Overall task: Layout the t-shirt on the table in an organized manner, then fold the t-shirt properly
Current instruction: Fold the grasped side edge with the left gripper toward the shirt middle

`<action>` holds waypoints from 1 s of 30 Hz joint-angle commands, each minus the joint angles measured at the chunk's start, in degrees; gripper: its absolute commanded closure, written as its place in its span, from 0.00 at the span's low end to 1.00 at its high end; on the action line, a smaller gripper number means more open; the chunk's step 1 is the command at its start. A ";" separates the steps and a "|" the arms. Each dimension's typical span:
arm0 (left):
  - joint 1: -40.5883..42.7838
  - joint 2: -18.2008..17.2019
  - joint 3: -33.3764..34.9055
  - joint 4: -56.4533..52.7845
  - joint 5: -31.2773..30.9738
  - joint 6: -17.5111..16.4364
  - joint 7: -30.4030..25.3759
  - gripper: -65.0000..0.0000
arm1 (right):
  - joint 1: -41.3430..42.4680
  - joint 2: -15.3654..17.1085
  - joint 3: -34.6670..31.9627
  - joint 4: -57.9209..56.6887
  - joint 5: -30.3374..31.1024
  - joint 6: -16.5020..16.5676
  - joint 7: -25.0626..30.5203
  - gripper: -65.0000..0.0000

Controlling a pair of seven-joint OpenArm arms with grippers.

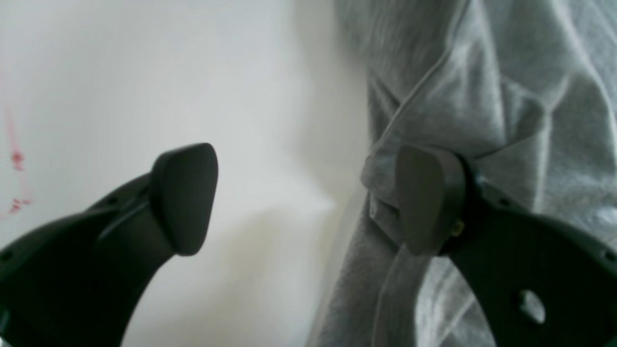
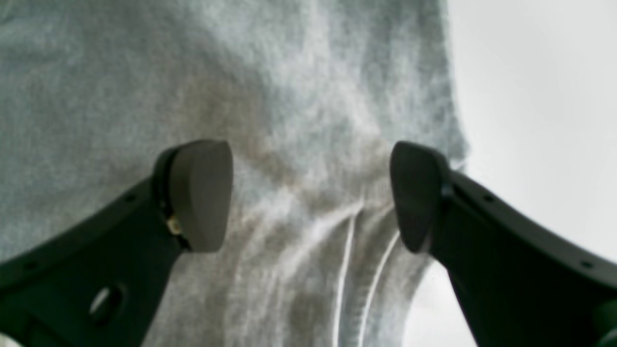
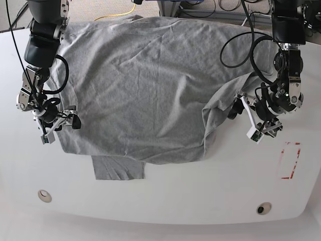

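The t-shirt (image 3: 145,90) is spread plain face up over the far half of the white counter (image 3: 165,201), and the laying-out step is judged to be in hand, not the folding: the edge nearest the left arm is bunched and doubled over itself, and a sleeve (image 3: 119,167) pokes out from under the near hem. The left end effector (image 1: 308,197) is seen wide apart, with one pad resting against a gathered seam of the crumpled edge and the other over bare counter, so nothing is gripped. The right end effector (image 2: 311,195) is likewise spread wide, hovering over flat cloth close to the opposite edge, holding nothing. Both arms are bent low at either side of the shirt, wrists angled toward it. Next, the bunched edge would probably have to be regripped and drawn outward toward the red tape rectangle (image 3: 291,160) until flat.
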 commanded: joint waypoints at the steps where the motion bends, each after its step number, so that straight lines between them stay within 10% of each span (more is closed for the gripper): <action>1: -2.46 -0.07 -0.23 -1.42 -0.73 0.10 -1.35 0.16 | 1.49 1.09 0.24 1.08 0.75 0.36 1.24 0.25; 30: -3.78 4.33 7.15 -4.85 -0.56 -8.47 -1.35 0.16 | 1.49 1.09 0.24 1.17 0.75 0.36 1.24 0.25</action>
